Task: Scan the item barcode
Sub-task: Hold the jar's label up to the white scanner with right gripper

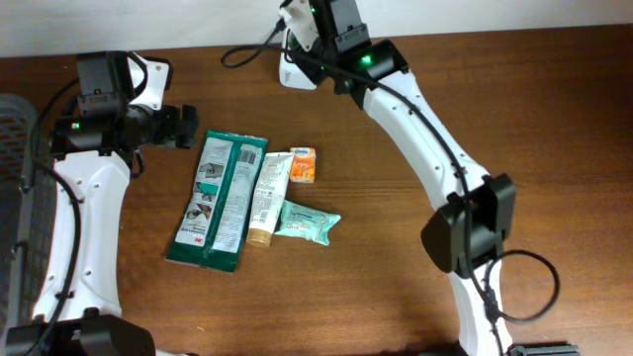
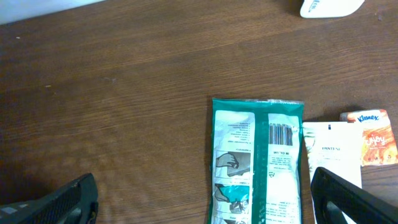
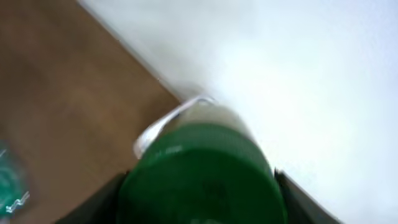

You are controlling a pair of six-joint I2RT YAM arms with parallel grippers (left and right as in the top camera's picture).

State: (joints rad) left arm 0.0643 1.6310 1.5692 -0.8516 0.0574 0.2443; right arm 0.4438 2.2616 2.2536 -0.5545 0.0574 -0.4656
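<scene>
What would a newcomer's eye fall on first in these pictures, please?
The long green packet in the middle of the wooden table, its barcode facing up, beside a Pantene tube, an orange Kleenex pack and a teal packet. Next, the right arm stretched out to the white scanner at the far edge, while the open left gripper hovers close beside the packet.

The dark brown wooden table (image 1: 376, 227) carries four items grouped near its middle. A long green packet (image 1: 218, 201) lies flat with its barcode side up, and a white Pantene tube (image 1: 267, 201) lies alongside it. An orange Kleenex pack (image 1: 303, 164) sits just beside the tube's far end, a teal packet (image 1: 309, 222) beside its near end. A white device (image 1: 295, 74) rests at the table's far edge.
</scene>
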